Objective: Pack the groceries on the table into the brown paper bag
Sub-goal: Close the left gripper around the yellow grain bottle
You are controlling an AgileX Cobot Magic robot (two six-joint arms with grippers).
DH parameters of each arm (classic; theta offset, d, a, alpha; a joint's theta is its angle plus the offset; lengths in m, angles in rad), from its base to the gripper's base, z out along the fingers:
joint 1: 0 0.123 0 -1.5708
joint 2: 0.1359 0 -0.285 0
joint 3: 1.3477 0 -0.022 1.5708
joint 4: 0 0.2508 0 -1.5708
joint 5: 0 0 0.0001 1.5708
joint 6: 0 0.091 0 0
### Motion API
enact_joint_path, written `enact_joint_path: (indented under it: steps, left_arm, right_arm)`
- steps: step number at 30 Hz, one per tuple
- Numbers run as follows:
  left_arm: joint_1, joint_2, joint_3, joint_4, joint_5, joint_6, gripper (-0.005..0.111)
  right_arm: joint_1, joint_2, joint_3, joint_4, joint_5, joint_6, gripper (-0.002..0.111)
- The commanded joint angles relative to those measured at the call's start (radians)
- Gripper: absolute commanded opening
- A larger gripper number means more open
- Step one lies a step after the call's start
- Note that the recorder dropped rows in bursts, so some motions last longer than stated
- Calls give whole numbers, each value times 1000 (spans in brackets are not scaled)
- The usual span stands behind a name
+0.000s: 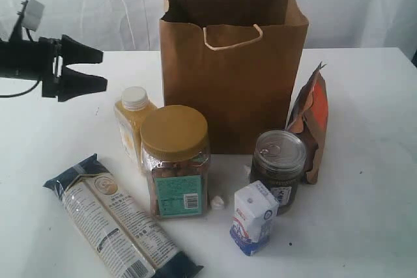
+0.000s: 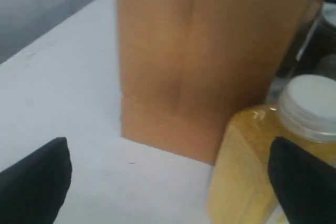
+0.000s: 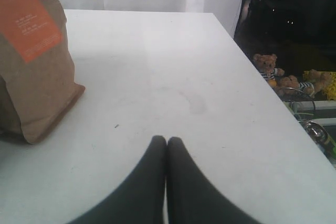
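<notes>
Exterior view has the brown paper bag (image 1: 234, 69) standing upright, mouth open, at the back middle of the table (image 1: 365, 213). All the groceries sit outside it. The yellow-lidded clear jar (image 1: 174, 161) stands just in front of the bag, with the small white-capped yellow bottle (image 1: 133, 125) close behind its left shoulder. The dark metal-lidded jar (image 1: 278, 164) stands to the right, beside the orange-brown pouch (image 1: 313, 122), which is near the bag's right front corner. The blue-white carton (image 1: 254, 218) stands at front right, and the long dark-blue noodle pack (image 1: 114, 222) lies flat at front left. The left gripper (image 1: 103, 69) hovers left of the bottle, jaws spread wide and empty. In the right wrist view, the right gripper (image 3: 166, 141) has its fingers pressed together on nothing, over bare table near the pouch.
</notes>
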Motion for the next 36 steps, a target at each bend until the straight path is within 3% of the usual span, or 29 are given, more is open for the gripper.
enact_joint_path:
  steps: [1, 7, 12, 21, 27, 36]
  left_arm:
    - [-60, -2, 5, 166, 99, 70, 105]
    - [-67, -2, 3, 231, 99, 105, 105]
    - [-69, -2, 1, 217, 99, 185, 105]
    - [-106, 48, 1, 141, 99, 185, 105]
    - [-139, 89, 1, 118, 11, 185, 105]
    - [-156, 116, 1, 104, 99, 185, 105]
  right_arm:
    - [-1, -6, 2, 3, -7, -1, 0]
    - [-1, -6, 2, 3, -7, -1, 0]
    - [-1, -6, 2, 3, -7, -1, 0]
    - [-1, -6, 2, 3, -7, -1, 0]
    - [-1, -6, 2, 3, -7, -1, 0]
    - [-1, -6, 2, 3, -7, -1, 0]
